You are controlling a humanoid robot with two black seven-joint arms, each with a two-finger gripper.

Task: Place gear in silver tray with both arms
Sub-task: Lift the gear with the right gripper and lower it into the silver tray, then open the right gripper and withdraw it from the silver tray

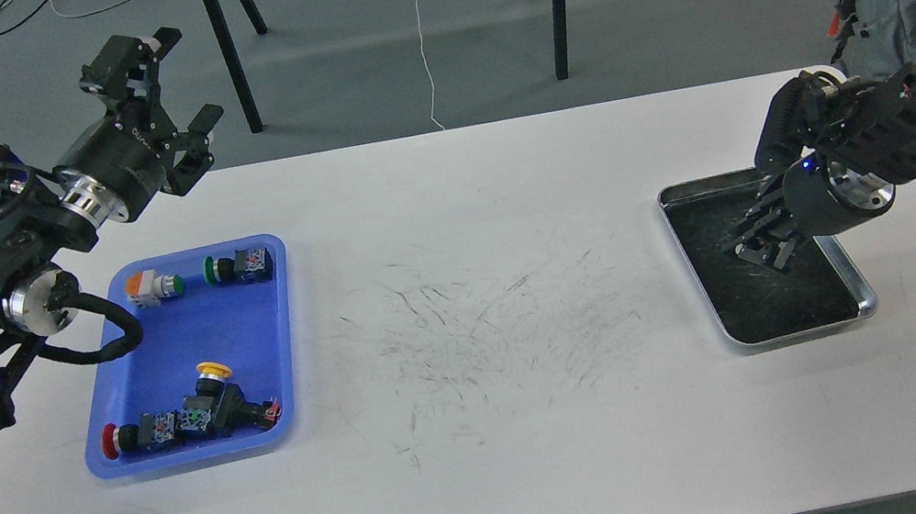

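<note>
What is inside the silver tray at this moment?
The silver tray shows only its dark scratched bottom where visible. The right gripper hangs over its middle, hiding that patch and whatever its fingers may hold. The visible push-button parts all lie in the blue tray.

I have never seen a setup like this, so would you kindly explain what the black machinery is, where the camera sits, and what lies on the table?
The one picture is taken from the robot's own head, looking down at a white scratched table. The black jointed parts are its two arms. The left claw, open and empty, is raised above the table's far left edge. The right claw hangs over the shallow shiny silver metal tray; it is closed, but it is too dark to tell whether it holds anything. On the left lies a blue plastic tray holding several push-button switches with red, yellow, green and orange caps.
</note>
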